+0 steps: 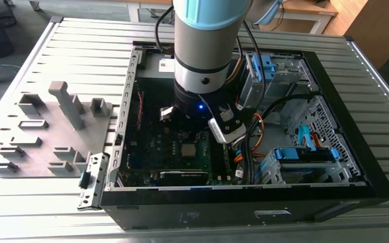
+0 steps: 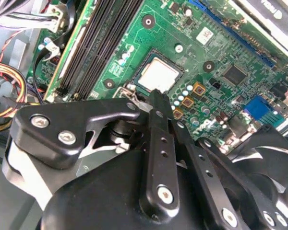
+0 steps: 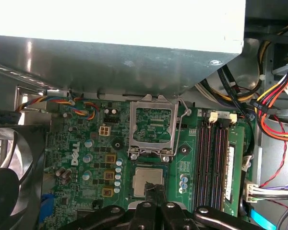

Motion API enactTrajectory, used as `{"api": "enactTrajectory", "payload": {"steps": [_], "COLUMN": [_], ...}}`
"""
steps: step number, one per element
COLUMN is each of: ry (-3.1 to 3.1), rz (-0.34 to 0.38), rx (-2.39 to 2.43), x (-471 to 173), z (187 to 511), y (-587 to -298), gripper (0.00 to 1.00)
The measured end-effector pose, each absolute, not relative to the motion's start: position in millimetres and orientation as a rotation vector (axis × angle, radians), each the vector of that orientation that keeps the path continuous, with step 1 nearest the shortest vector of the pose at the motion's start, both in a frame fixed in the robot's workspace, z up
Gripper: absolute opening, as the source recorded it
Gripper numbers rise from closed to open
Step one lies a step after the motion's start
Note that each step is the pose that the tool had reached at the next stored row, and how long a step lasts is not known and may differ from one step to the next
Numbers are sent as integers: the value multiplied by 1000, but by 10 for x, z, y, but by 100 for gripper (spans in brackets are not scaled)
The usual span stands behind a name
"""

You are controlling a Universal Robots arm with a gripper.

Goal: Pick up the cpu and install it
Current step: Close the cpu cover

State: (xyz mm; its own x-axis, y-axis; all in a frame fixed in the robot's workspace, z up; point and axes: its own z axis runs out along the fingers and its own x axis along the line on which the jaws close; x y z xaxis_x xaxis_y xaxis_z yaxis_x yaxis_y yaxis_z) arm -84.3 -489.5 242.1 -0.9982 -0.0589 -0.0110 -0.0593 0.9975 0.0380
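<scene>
The cpu (image 2: 158, 74) lies flat in the motherboard socket, its dull silver face up; it also shows in the first wrist view (image 3: 145, 178) and, small, in the exterior view (image 1: 190, 150). The socket's metal load frame (image 3: 153, 125) is swung open beside it. My gripper (image 2: 156, 96) hangs just above one edge of the cpu, its two black fingers pressed together at the tip with nothing between them. The same closed tip (image 3: 152, 188) overlaps the chip's edge in the first wrist view. Whether the tip touches the chip I cannot tell.
The open black computer case (image 1: 248, 202) lies on a slatted metal table. Memory sticks (image 3: 216, 163) run beside the socket, cable bundles (image 3: 273, 105) beyond them. A grey metal box (image 3: 110, 48) overhangs the board. A grey tray with raised blocks (image 1: 46, 131) sits at the exterior view's left.
</scene>
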Motion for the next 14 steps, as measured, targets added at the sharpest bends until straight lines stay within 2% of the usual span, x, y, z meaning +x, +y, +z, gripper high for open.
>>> {"api": "enactTrajectory", "payload": {"steps": [14], "ry": [3125], "rz": [60], "rx": [-107], "x": [-814], "z": [2417], "y": [-4895], "gripper": [11]}}
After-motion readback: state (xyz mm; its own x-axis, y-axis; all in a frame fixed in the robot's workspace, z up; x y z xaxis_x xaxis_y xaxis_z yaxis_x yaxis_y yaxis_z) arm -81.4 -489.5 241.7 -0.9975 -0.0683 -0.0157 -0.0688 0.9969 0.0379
